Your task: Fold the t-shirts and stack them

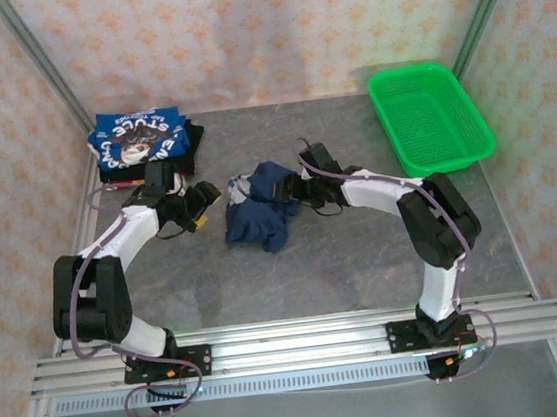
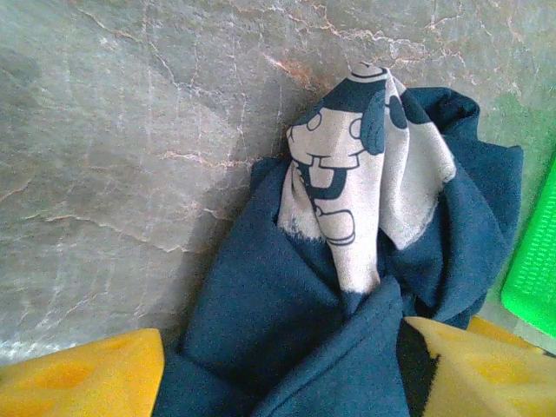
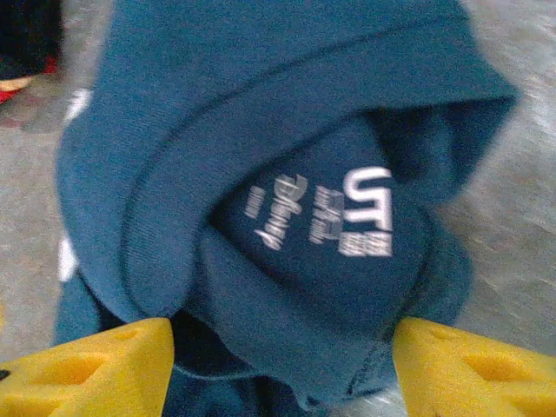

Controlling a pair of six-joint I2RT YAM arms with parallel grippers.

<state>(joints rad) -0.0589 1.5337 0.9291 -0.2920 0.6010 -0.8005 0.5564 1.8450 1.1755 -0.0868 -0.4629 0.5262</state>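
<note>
A crumpled dark navy t-shirt (image 1: 259, 214) lies in the middle of the table between both grippers. My left gripper (image 1: 207, 196) is at its left edge and my right gripper (image 1: 291, 189) at its right edge. In the left wrist view the navy t-shirt (image 2: 261, 304) shows a white cartoon print (image 2: 347, 174), and cloth fills the wide gap of the left gripper (image 2: 287, 382). In the right wrist view the t-shirt (image 3: 261, 130) shows its neck label (image 3: 347, 213), and its collar bulges between the spread yellow fingers of the right gripper (image 3: 282, 373). Both stand open.
A stack of folded t-shirts (image 1: 140, 142), a blue printed one on top and a black one beneath, sits at the back left. A green mesh basket (image 1: 429, 116) stands at the back right, its edge also in the left wrist view (image 2: 534, 278). Patterned walls enclose the table.
</note>
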